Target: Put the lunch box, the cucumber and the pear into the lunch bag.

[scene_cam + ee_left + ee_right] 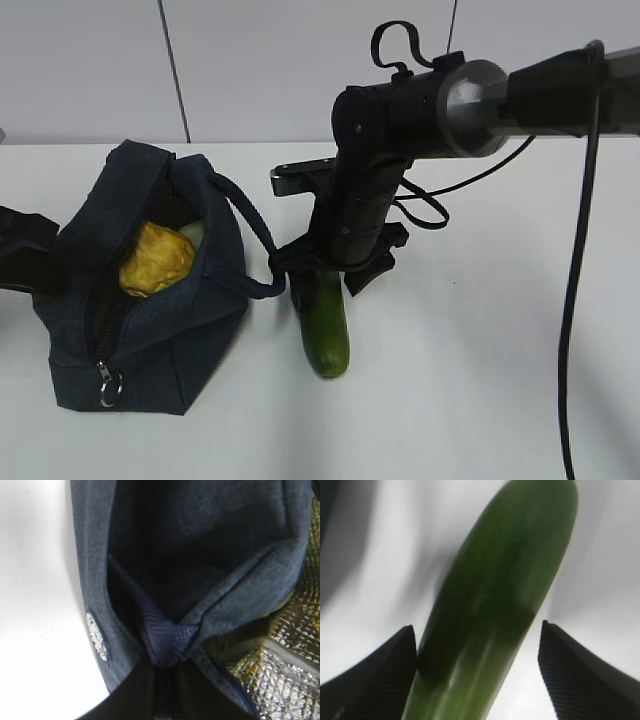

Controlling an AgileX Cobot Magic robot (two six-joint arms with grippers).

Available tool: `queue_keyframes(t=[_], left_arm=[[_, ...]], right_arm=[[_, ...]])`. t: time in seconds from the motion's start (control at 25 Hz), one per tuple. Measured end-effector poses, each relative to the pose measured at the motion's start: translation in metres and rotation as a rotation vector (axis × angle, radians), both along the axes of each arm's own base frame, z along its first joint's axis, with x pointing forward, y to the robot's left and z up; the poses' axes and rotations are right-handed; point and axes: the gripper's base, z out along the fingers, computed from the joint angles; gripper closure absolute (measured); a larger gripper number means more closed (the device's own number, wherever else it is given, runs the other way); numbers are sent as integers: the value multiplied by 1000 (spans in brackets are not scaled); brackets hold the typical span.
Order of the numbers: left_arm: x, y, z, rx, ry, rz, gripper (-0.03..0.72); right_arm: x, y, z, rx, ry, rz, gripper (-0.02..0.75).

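Right tool straddles the cucumber on white table.

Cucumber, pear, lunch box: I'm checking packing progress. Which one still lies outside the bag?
The cucumber: it lies on the white table between the right gripper's open jaws. The pear already sits inside the lunch bag.

Lunch bag pinched, foil lining showing

You face a plain white table, evenly lit. Behind it stands a pale panelled wall with thin dark seams.
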Motion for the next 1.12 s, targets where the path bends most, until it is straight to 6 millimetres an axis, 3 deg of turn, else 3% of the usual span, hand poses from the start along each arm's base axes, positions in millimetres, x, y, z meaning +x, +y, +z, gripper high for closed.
queue_keyframes(t=[0.6, 0.88, 1.12], left_arm=[[0, 0, 0, 1, 0, 0, 687], [0, 0, 0, 1, 0, 0, 687], [0, 0, 0, 1, 0, 0, 687]], right_arm=[[1, -11, -5, -123, 4, -14, 156], [0, -12, -5, -135, 9, -11, 272], [0, -12, -5, -136, 8, -1, 275]])
